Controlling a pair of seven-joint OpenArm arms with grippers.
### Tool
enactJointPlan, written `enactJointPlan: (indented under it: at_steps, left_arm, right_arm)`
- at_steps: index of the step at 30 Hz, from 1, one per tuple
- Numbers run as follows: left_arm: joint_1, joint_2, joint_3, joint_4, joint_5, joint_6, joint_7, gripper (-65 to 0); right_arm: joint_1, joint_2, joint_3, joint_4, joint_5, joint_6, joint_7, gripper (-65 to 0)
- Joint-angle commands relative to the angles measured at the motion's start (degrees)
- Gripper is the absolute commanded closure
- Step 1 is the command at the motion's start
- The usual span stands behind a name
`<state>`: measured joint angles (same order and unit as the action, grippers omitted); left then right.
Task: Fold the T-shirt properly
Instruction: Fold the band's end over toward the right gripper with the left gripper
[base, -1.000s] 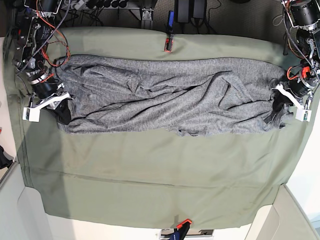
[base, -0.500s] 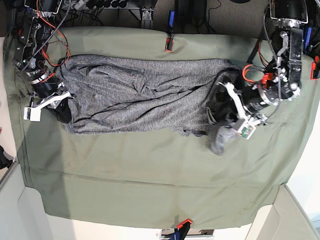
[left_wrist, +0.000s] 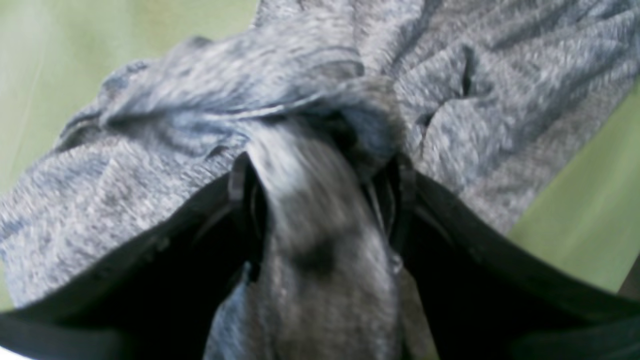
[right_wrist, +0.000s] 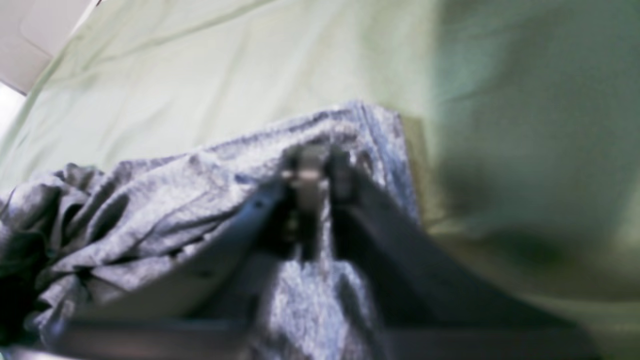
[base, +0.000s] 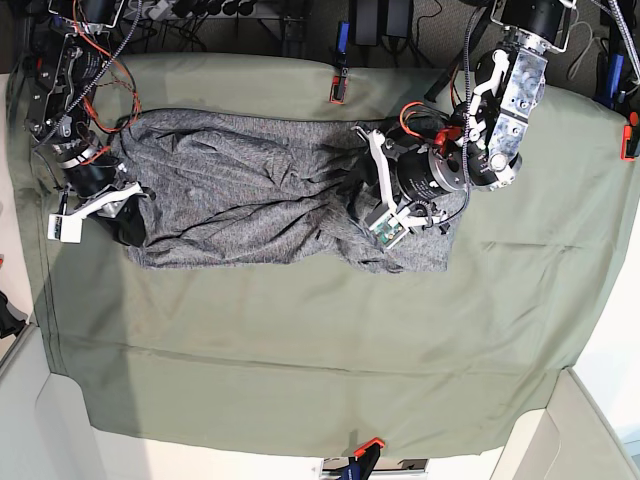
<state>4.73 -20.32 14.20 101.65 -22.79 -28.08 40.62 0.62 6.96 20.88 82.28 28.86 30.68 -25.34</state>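
With the right gripper clenched on the T-shirt (base: 240, 190), the left should lay its end flat and square toward the right arm's counter edge.

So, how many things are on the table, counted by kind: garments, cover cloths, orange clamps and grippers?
Garments: 1, the T-shirt
Cover cloths: 1, the green cloth
Orange clamps: 3, top clamp, right clamp, bottom clamp
Grippers: 2, left gripper, right gripper
Total: 7
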Motion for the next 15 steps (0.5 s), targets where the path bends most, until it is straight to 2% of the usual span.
enactJointPlan:
  at_steps: [1, 3, 4, 9, 12, 15]
  left_arm:
    - [-1.07, -0.31, -0.28, 0.96, -2.36, 0.87, -0.61, -32.7]
    - [-1.4, -0.31, -0.28, 1.14, -7.37, 0.44, 0.85, -32.7]
    - [-1.62, -0.31, -0.28, 1.25, -10.16, -1.36, 1.49, -32.7]
    - [-1.7, -0.33, -0.28, 2.64, -21.24, -11.91, 3.39, -32.7]
    - [-1.7, -0.28, -0.28, 2.71, -26.77, -11.92, 4.66, -32.7]
    - [-1.7, -0.31, -0.31, 2.71, -27.28, -11.92, 4.87, -32.7]
  right_arm:
    - [0.79, 0.48, 0.15, 1.18, 1.2, 0.63, 1.4, -24.4]
    - [0.81, 0.5, 0.17, 1.18, 0.98, 0.61, 1.4, -36.8]
    - [0.83, 0.48, 0.31, 1.18, 0.92, 0.59, 1.4, -39.3]
    - [1.33, 0.48, 1.95, 1.2, 0.83, -0.04, 1.31, -39.9]
    - [1.92, 0.59, 4.33, 1.2, -0.02, -0.72, 1.05, -39.9]
    - [1.88, 0.76, 6.29, 1.2, 0.07, -0.72, -1.31, -39.9]
